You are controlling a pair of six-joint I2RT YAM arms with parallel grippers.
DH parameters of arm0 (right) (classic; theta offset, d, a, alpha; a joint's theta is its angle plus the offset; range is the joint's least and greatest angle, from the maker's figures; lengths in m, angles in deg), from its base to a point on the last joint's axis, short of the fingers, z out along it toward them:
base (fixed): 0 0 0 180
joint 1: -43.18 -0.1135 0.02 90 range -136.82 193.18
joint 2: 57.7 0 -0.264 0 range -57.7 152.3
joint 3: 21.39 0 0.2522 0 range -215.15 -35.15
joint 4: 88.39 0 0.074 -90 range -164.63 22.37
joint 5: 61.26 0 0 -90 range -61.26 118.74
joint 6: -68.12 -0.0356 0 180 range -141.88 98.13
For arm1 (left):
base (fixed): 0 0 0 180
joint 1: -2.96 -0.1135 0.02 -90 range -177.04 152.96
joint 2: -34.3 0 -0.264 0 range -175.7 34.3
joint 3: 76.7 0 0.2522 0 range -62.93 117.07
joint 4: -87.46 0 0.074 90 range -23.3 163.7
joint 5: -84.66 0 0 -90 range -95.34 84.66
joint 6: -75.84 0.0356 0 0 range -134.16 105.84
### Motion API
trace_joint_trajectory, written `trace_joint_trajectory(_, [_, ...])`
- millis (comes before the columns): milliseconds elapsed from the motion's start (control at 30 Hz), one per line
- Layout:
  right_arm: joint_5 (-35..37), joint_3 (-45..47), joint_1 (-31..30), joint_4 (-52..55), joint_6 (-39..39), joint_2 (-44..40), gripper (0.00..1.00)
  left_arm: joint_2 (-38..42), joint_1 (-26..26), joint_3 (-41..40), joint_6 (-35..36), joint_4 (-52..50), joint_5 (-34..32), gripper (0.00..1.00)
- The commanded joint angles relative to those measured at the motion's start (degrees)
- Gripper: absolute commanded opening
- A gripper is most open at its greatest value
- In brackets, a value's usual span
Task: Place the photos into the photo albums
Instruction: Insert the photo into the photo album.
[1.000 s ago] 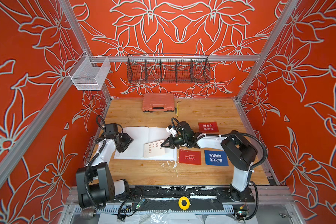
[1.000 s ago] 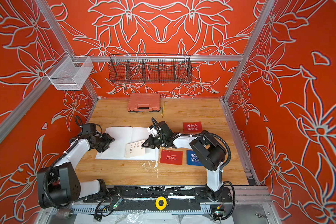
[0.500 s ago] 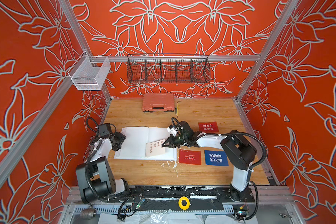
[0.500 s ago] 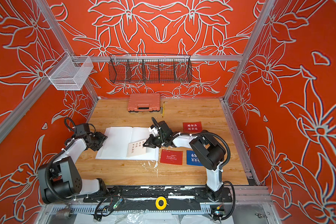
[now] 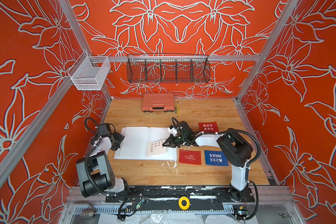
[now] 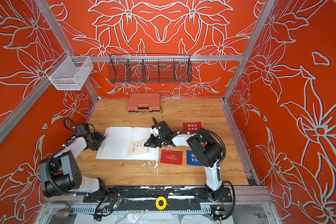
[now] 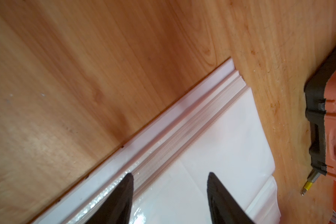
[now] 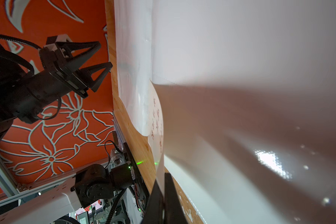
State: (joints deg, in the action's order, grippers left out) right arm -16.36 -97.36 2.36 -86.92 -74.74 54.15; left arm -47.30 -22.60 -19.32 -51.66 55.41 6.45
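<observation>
Now the left gripper (image 7: 170, 175), jaws spread, has drawn back to the 9 o'clock edge of the album (image 5: 134, 141). The right gripper (image 5: 163, 144) pinches a white photo (image 5: 154, 149) on the right page and probably inserts it alone.

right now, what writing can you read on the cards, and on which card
"越努力 越幸运" on the far red card
"热爱 可抵 岁月漫长", probably, on the white card in the right gripper; one more column unclear
too small: white script on the near red card
too blurred: white characters on the blue card
</observation>
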Motion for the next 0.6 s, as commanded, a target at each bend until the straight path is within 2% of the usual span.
trace_joint_trajectory(0, [0.0, -1.3, 0.1, -0.4, -1.1, 1.5, 0.00, -1.4, -0.3, 0.9, -0.5, 0.6, -2.0, 0.59])
trace_joint_trajectory(567, [-2.6, -1.9, 0.2, -6.2, -3.6, 5.0, 0.00, -5.6, -0.3, -1.1, -0.8, 2.1, -0.1, 0.58])
